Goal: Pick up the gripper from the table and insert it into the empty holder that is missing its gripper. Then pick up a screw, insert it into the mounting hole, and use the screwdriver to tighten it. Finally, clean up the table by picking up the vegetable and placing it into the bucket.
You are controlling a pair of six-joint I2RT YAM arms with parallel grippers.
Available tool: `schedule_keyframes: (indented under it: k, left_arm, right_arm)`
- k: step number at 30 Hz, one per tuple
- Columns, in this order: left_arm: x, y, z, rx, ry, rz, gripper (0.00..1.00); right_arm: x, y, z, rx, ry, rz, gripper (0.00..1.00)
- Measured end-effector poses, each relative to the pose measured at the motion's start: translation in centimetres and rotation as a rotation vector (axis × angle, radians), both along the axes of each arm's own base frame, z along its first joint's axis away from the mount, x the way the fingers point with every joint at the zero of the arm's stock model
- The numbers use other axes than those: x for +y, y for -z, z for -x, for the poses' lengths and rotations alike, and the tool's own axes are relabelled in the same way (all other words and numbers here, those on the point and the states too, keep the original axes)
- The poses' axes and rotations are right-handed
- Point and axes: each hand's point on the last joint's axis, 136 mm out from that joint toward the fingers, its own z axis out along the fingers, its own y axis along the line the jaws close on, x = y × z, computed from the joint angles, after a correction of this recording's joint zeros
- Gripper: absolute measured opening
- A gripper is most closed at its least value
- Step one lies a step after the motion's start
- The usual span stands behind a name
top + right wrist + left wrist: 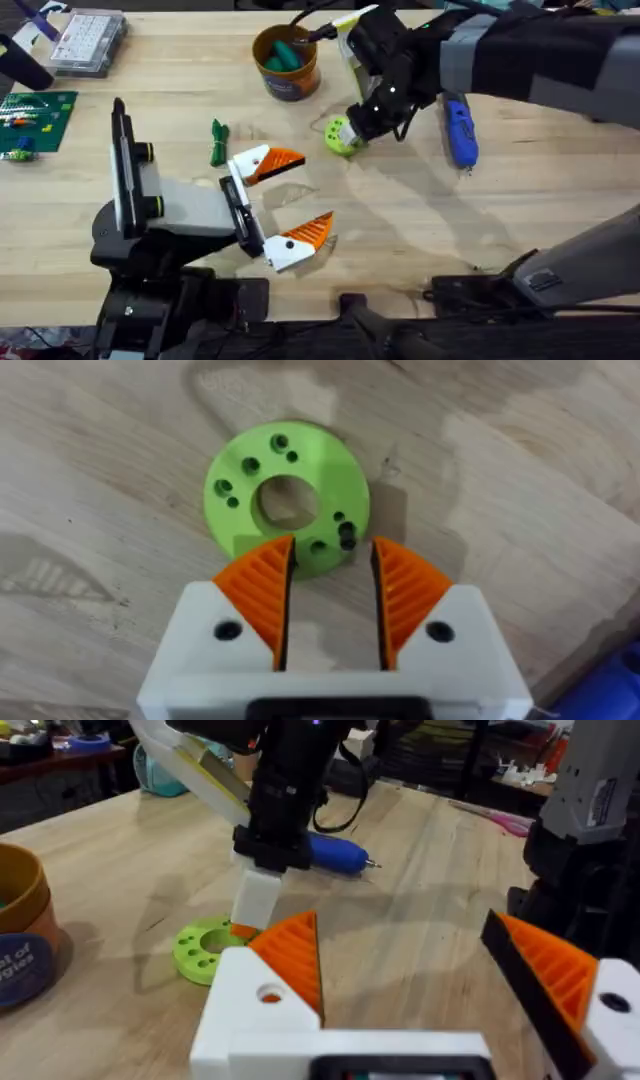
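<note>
My left gripper (285, 200) is the grey-and-black unit at the lower left. Its black holder bracket (242, 212) carries two white finger pieces with orange ridged tips (268, 163), (300, 240), spread wide with nothing between them (420, 990). My right gripper (352, 128) points down at the lime green ring (285, 495), fingers a little apart and gripping nothing (330, 550); a small black screw (347, 538) stands on the ring by one tip. The dark green vegetable (218, 142) lies on the table. The orange-brown bucket (285, 65) holds a green item. The blue screwdriver (460, 132) lies beside the right arm.
A clear parts box (88, 42) stands at the back left, and a green circuit board (35, 120) lies at the left edge. Bare wood stretches across the front right of the table (420, 220). A yellow-and-white strip (352, 45) hangs by the right arm.
</note>
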Motion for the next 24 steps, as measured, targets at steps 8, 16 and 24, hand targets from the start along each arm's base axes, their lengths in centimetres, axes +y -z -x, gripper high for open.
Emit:
schedule_keyframes:
  k: [8, 16, 24]
  left_arm:
    - [0.0, 0.0, 0.0, 0.0, 0.0, 0.0, 0.986]
    - [0.0, 0.0, 0.0, 0.0, 0.0, 0.0, 0.986]
    - [0.0, 0.0, 0.0, 0.0, 0.0, 0.0, 0.986]
  right_arm:
    - [-0.39, -0.1, -0.69, -0.015, 0.018, -0.006, 0.449]
    - [-0.34, -0.13, -0.77, -0.019, 0.018, -0.008, 0.449]
    - [-0.34, -0.13, -0.77, -0.019, 0.018, -0.008, 0.449]
